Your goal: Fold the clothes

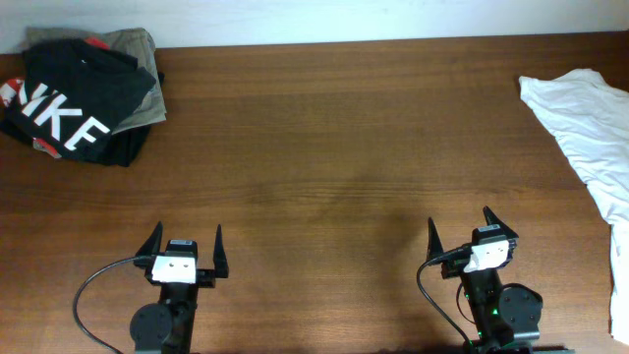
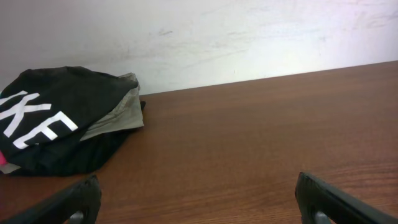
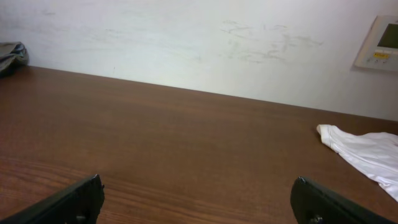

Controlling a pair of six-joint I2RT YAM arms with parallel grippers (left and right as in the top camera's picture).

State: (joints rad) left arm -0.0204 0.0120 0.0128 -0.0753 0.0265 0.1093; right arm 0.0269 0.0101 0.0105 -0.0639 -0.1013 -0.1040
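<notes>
While my left hand (image 1: 187,232) and right hand (image 1: 459,219) sit spread, empty, well apart from the T-shirt (image 1: 588,128), nothing is folded.

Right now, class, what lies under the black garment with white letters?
An olive-grey garment pokes out from under the black garment along its right edge, and bits of red show at its left. How far either extends underneath is covered.

The left arm (image 1: 163,320) and right arm (image 1: 503,303) were black with rounded joint housings. The left gripper (image 1: 188,232) and right gripper (image 1: 459,220) each carried a white block behind two black, pointed jaws. A thin black cable (image 1: 93,280) looped beside each arm.
</notes>
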